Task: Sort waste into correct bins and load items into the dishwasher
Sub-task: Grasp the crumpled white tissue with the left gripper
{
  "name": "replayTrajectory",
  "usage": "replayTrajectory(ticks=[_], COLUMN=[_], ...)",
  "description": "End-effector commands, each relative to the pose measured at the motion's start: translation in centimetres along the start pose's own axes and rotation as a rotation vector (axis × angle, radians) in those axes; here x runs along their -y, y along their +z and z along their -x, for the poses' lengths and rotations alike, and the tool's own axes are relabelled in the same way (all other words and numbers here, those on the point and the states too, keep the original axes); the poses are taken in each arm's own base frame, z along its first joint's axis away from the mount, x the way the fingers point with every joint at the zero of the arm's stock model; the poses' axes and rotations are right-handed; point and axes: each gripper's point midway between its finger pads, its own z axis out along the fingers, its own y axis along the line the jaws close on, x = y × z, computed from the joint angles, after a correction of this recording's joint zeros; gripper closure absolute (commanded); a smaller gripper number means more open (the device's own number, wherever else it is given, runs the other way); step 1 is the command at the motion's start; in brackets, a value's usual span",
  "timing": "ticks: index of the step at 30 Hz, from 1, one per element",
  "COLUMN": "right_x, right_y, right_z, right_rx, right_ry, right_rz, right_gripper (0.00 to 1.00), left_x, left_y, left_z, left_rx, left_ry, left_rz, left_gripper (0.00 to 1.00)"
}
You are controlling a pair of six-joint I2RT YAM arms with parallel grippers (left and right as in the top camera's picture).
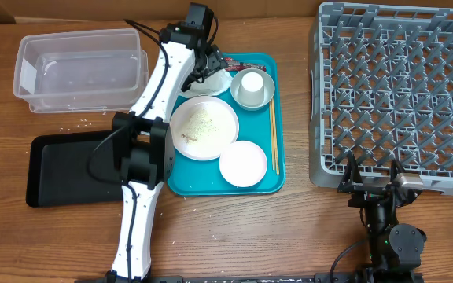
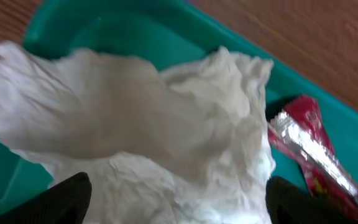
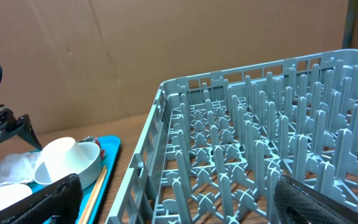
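Observation:
My left gripper [image 1: 209, 64] is at the back of the teal tray [image 1: 270, 185], low over a crumpled white napkin [image 2: 166, 124]. Its jaws stand open, one finger on each side of the napkin. A red wrapper [image 2: 306, 149] lies just right of the napkin. The large white plate [image 1: 204, 128] carries rice grains. The small white dish [image 1: 243, 163] sits in front of it. A white cup [image 1: 252, 82] rests inside the white bowl [image 1: 263, 96]. My right gripper [image 1: 372, 179] is open and empty at the front edge of the grey dish rack [image 1: 399, 94].
A clear plastic tub [image 1: 81, 69] stands at the back left, and a black tray [image 1: 69, 169] lies in front of it. Wooden chopsticks [image 1: 274, 137] lie along the teal tray's right side. Loose rice grains [image 1: 77, 123] dot the table near the tub.

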Motion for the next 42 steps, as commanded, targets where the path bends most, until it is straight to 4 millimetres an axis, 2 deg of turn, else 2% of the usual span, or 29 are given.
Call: replayTrajectory(ticks=[1,8,9,18,23,31,34,37,39,40,42], right_x=[0.2,0.2,0.2,0.2,0.2,0.2,0.2,0.2,0.2,0.2,0.2], right_y=[0.0,0.0,0.0,0.0,0.0,0.0,0.0,0.0,0.0,0.0,0.0], right_z=[-0.2,-0.2,-0.2,-0.2,-0.2,-0.2,-0.2,-0.2,-0.2,-0.2,-0.2], right_rx=[0.004,0.004,0.004,0.004,0.004,0.004,0.004,0.004,0.004,0.004,0.004], right_ry=[-0.007,-0.007,-0.007,-0.007,-0.007,-0.007,-0.007,-0.007,-0.007,-0.007,-0.007], right_rz=[-0.007,-0.007,-0.007,-0.007,-0.007,-0.007,-0.007,-0.007,-0.007,-0.007,-0.007], right_gripper=[0.00,0.00,0.00,0.00,0.00,0.00,0.00,0.00,0.00,0.00,0.00], left_x=[-0.2,-0.3,-0.5,-0.3,-0.2,-0.5,-0.5,-0.4,-0.2,-0.2,0.0], left_y=[-1.8,-1.4,-1.0,-0.5,-0.5,1.1,1.0,1.1,1.1,1.1,1.1], left_z=[2.6,2.5,2.3,2.4,2.2,1.5,1.7,1.6,1.3,1.3,1.1], left_rx=[0.102,0.097,0.091,0.087,0.085,0.061,0.064,0.057,0.038,0.035,0.022], left_ry=[-0.110,-0.162,-0.162,-0.205,-0.209,-0.237,-0.240,-0.241,-0.228,-0.226,-0.225], left_rz=[0.006,0.009,0.016,0.002,0.001,0.020,0.017,0.010,-0.001,-0.004,-0.014], left_gripper=[0.12,0.30,0.36,0.58,0.60,0.64,0.72,0.76,0.87,0.96,0.96])
